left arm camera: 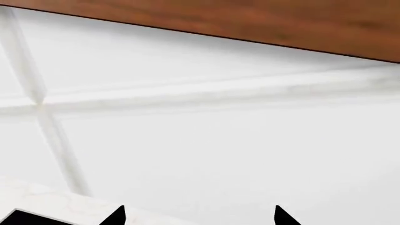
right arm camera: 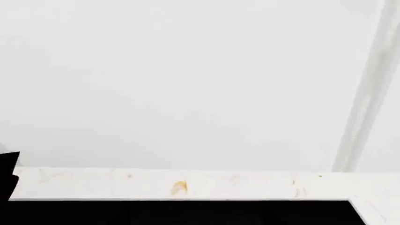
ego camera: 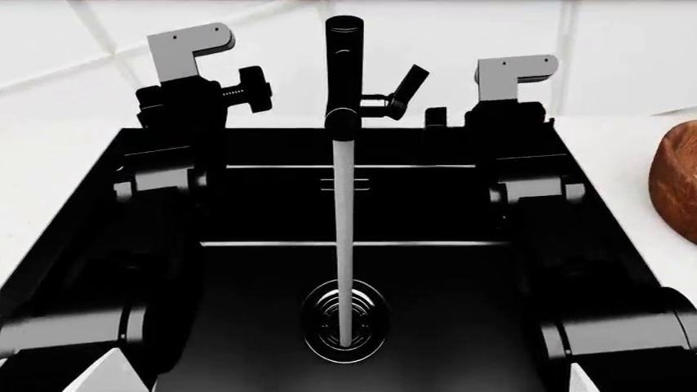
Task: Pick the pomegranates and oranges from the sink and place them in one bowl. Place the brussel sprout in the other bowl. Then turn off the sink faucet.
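Black sink faucet (ego camera: 345,65) running, unmarked sink (ego camera: 436,269)

Matte-black sink (ego camera: 273,269) with ribbed round drain (ego camera: 345,320), black faucet (ego camera: 343,69), white table (ego camera: 626,135), reddish-brown grained wooden bowl (ego camera: 675,181), white tiled wall (ego camera: 458,33)

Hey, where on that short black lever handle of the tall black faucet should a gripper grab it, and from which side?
Grip the short black lever handle near its free upper end, which angles up and away from the tall black faucet toward the robot's right. Coming from the right arm's side looks best: the lever sticks out there, clear of the water stream. Close the jaws across its narrow width.
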Motion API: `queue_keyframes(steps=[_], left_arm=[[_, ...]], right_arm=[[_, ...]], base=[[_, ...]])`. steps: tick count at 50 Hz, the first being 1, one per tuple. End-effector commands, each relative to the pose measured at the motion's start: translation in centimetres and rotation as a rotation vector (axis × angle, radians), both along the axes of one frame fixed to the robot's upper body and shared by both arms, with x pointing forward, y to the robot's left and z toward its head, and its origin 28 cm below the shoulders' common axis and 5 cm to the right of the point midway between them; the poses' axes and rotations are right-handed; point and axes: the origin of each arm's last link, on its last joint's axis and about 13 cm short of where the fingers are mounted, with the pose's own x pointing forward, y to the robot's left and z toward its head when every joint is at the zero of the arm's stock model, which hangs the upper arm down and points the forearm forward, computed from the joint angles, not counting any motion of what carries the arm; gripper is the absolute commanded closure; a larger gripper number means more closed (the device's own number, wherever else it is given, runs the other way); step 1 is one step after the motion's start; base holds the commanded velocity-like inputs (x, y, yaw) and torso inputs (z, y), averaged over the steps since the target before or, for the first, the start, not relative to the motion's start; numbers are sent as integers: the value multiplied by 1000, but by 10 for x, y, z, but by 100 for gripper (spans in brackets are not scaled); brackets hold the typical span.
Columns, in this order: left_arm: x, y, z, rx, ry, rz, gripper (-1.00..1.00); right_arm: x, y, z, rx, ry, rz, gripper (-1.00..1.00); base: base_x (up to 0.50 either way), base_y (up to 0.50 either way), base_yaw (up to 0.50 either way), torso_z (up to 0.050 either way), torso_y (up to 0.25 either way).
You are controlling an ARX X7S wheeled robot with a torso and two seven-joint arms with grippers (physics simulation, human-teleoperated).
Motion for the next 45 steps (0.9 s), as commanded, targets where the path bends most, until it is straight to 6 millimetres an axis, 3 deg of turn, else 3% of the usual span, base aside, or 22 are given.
queue_keyframes(steps=[1, 12, 27, 45], left_arm=[[0, 1, 0, -6, -7, -8, -100], [0, 3, -4, 34, -7, -19, -100], [0, 5, -4, -2, -35, -31, -100], [0, 4, -4, -4, -37, -45, -100]], right_arm=[[-1, 8, -4, -36, 26, 66, -100], [0, 14, -9, -7, 12, 172, -100], [3, 13, 1, -63, -94, 76, -100], [3, 13, 0, -41, -98, 100, -100]], base=[[0, 0, 0, 0, 0], [0, 0, 0, 0, -84], [0, 0, 0, 0, -17], [120, 0, 0, 0, 0]])
